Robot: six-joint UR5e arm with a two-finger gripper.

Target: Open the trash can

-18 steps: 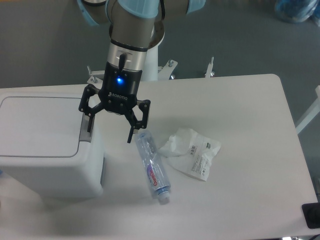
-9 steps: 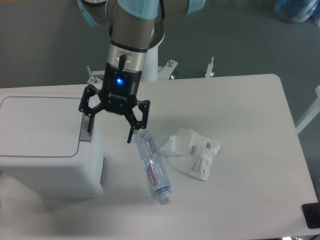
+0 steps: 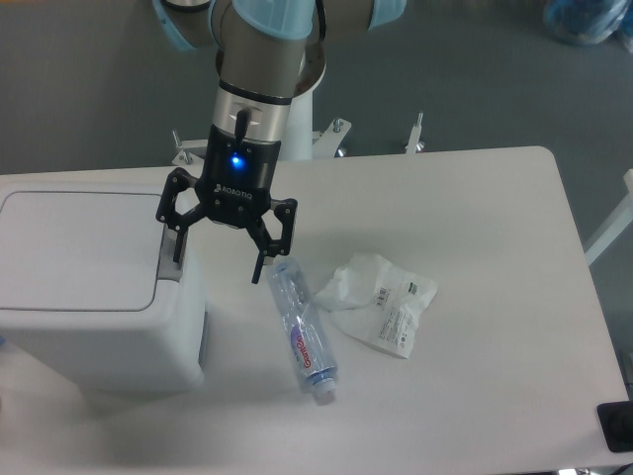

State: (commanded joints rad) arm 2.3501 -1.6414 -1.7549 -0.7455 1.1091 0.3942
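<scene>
Clutter on the table is what I check first: a clear plastic bottle lies on its side just below the middle of the frame, its cap end toward the lower edge, and its upper end sits right under one finger of the gripper. To the right of the bottle, almost touching it, is a crumpled white plastic wrapper with small print on it. At the lower right corner I can see a bit of a dark object, too cut off to identify. Behind the table's far edge, a white stand with bolts shows against the grey floor.

The trash can fills the left side of the frame, a white box with rounded corners, its flat lid down and closed. The grey tab runs along the lid's right edge.

The arm comes down from the top of the frame, pointing at a clear tilt toward the table, with a blue light lit on the gripper body. I see the two fingers spread wide with nothing between them. The left-hand fingertip overlaps the grey tab in this view; I cannot tell whether it is pressing it or hovering above. The other fingertip hangs over the bottle's upper end.
</scene>
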